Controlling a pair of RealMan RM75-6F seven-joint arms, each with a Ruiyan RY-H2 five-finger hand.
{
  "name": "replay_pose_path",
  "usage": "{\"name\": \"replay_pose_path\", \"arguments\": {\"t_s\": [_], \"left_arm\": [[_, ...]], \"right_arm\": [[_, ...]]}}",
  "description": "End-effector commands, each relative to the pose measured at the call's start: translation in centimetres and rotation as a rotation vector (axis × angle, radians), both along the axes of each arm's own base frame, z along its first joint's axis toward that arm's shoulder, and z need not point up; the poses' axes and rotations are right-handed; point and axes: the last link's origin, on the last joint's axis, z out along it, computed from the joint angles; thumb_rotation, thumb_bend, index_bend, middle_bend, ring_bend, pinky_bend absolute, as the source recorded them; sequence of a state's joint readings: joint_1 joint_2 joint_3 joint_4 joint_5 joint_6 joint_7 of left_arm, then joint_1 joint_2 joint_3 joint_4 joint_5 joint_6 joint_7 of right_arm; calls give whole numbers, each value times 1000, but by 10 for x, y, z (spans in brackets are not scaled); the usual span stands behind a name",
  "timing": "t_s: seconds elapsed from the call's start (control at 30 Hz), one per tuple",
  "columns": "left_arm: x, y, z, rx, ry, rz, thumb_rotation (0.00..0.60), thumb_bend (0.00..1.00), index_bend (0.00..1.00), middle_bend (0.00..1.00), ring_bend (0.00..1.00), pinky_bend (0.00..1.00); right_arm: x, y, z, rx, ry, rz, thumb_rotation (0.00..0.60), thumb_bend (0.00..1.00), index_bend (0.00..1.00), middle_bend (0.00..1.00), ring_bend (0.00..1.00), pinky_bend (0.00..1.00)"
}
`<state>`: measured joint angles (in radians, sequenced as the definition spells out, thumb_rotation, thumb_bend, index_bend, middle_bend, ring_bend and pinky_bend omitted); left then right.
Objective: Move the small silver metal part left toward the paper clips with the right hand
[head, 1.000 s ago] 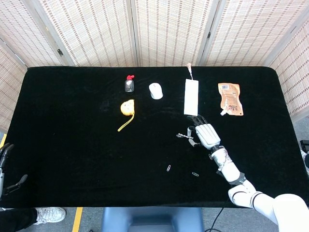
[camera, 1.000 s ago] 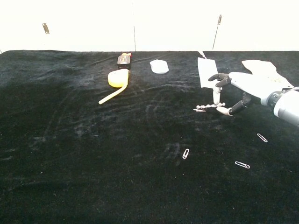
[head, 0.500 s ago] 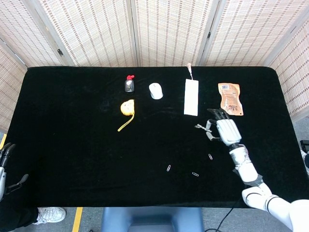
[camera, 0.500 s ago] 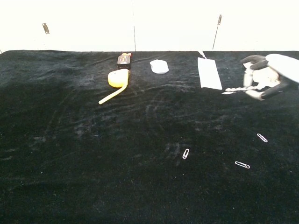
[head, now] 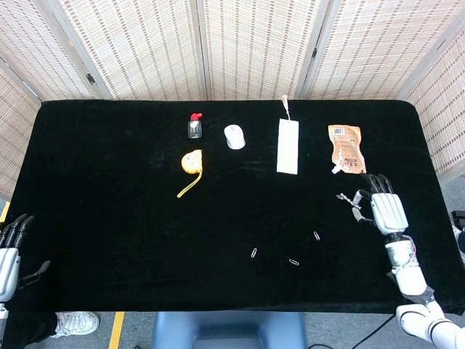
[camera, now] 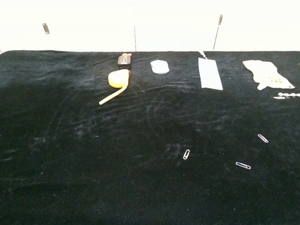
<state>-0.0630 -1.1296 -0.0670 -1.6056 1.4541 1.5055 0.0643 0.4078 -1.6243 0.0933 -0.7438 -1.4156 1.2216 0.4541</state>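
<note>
Pinching the silver part [head: 349, 198] in its fingers [head: 361, 195], the right hand [head: 385, 211] has carried it further right.

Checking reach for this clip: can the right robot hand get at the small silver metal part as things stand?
Probably yes. The right robot hand sits right beside the small silver metal part, its fingertips at or on it, and nothing lies between them on the black table.

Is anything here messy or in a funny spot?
The yellow tape measure has its tape pulled out across the cloth. The right hand holds the silver part far right of the paper clips.
</note>
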Motion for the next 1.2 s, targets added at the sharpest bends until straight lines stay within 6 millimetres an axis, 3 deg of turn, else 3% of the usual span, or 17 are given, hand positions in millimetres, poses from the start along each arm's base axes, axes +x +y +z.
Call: {"name": "replay_pose_path", "arguments": {"t_s": [0.03,0.27,0.3,0.37,0.43,0.63,0.73,0.8,1.0,1.2], "left_arm": [[0,2,-1,-5,3,2,600,284,10,85,130,64],[-1,2,0,-8,-1,5,600,292,10,86,130,64],[-1,1,1,-6,-4,4,600,294,10,86,130,64],[-1,1,1,-4,-6,2,600,295,10,86,130,64],[-1,1,1,-4,-7,1,600,295,10,86,130,64],[-1,2,-1,-14,3,5,600,308,11,85,130,64],[0,2,-1,-11,2,5,600,308,11,86,130,64],[0,1,-1,-10,2,5,600,308,11,86,130,64],[0,2,-3,-14,4,3,600,308,11,85,130,64],[2,5,-8,-33,14,-1,600,308,11,85,130,64]], "right_arm": [[-6,3,-4,2,-21,-14,600,390,761,139,84,0],[-10,1,-13,41,-9,-34,600,391,736,97,75,0],[-11,1,-14,61,0,-35,600,391,678,74,70,0],[-11,1,-15,79,14,-38,600,391,424,17,58,0],[-11,2,-16,98,10,-42,600,391,256,0,43,0],[-12,7,-6,155,52,-63,600,391,9,0,0,0],[-12,15,5,224,92,-88,600,388,0,0,0,0],[-2,24,23,217,82,-91,600,374,0,0,0,0],[26,68,79,-68,187,-106,600,365,0,0,0,0],[39,98,85,-173,209,-113,600,365,0,0,0,0]]}}
